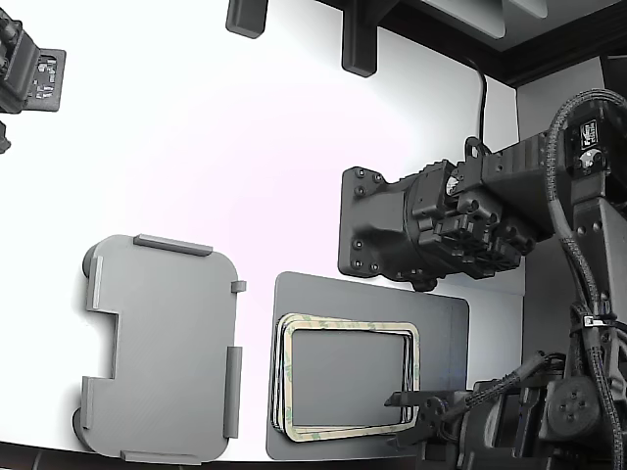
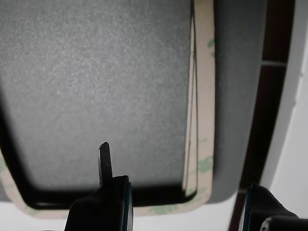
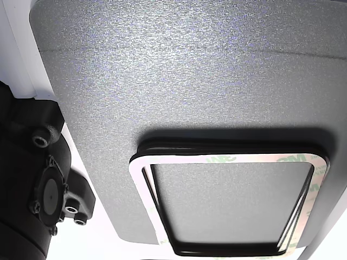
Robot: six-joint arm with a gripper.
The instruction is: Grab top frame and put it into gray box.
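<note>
**Off-task items on the white table**

Lay flat on the white table [image 1: 245, 157]: a dark gray mat [image 1: 446, 328], rounded at the corners, near the exterior view's lower right. Stood along the far edge: two black blocks [image 1: 359, 44]. Clamped at the exterior view's upper left: a black fixture [image 1: 29, 73].

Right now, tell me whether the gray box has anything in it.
Empty. In the exterior view the gray box shows only its bare floor; the top frame lies on the stack on the dark mat.
</note>
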